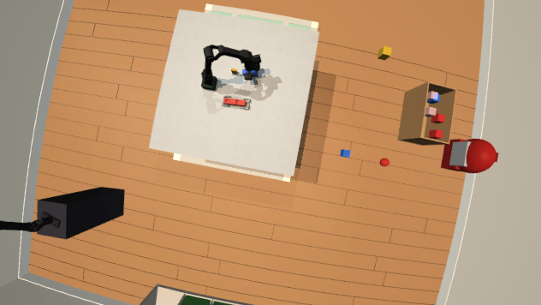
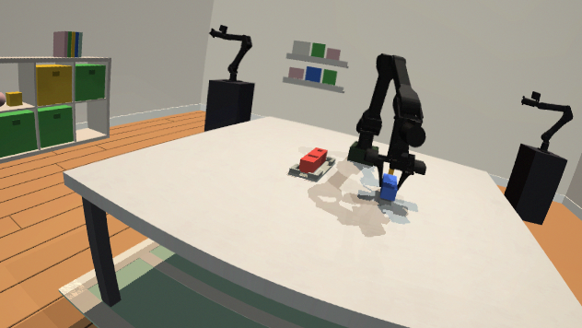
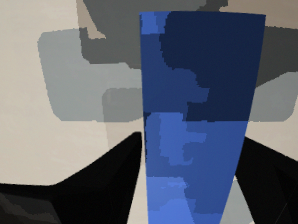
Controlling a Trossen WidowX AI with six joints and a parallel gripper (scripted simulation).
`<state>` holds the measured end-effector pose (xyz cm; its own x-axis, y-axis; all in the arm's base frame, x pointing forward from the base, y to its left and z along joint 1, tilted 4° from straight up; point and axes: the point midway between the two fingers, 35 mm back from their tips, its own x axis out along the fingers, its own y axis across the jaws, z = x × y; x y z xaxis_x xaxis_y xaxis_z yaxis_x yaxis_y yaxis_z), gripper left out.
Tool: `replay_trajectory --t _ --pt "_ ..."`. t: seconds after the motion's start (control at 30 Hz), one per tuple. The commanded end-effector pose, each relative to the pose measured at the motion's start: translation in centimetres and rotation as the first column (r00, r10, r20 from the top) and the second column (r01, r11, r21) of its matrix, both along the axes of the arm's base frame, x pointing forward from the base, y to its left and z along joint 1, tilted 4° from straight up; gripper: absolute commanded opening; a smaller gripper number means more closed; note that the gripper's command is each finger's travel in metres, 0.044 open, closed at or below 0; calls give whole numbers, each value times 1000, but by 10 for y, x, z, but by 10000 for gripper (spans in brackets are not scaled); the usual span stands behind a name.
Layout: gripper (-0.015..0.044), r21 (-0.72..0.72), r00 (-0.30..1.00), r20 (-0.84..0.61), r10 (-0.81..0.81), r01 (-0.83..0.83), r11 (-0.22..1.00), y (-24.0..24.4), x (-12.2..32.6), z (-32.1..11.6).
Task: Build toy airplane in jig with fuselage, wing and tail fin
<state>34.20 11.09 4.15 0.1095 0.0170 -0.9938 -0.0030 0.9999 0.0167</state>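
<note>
The red fuselage [image 1: 234, 101] [image 2: 313, 159] sits in the grey cradle [image 1: 247, 108] [image 2: 295, 172]. The blue wing [image 1: 245, 72] [image 2: 389, 188] [image 3: 195, 145] is away from the cradle, below my gripper. The small orange tail fin [image 1: 234, 69] [image 2: 391, 171] is nearer the arm's base, mostly hidden behind the gripper in the exterior view. My gripper [image 2: 390, 187] [image 3: 184, 139] is partly open, with its fingers at the wing's two long sides. In the wrist view a thin gap shows at the left finger; the right fingertip is hidden by the wing's edge.
The white table [image 1: 214, 137] [image 2: 221, 193] carries the arm's base [image 1: 209, 83] [image 2: 361, 153]. The fuselage and cradle stand off to one side of the wing. Blocks and a bin lie on the floor, well off the table.
</note>
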Motion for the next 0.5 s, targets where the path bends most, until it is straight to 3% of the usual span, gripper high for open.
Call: replay_trajectory --t 0.0,0.2,0.4,0.47 --pt "190 -4 1000 -4 -3 3 1000 -1 -1 -2" --pt "150 -4 1000 -4 -3 3 1000 -1 -1 -2" --pt "0 -4 1000 -4 -3 3 1000 0 0 9" --pt "0 -4 1000 -4 -3 3 1000 0 1 15"
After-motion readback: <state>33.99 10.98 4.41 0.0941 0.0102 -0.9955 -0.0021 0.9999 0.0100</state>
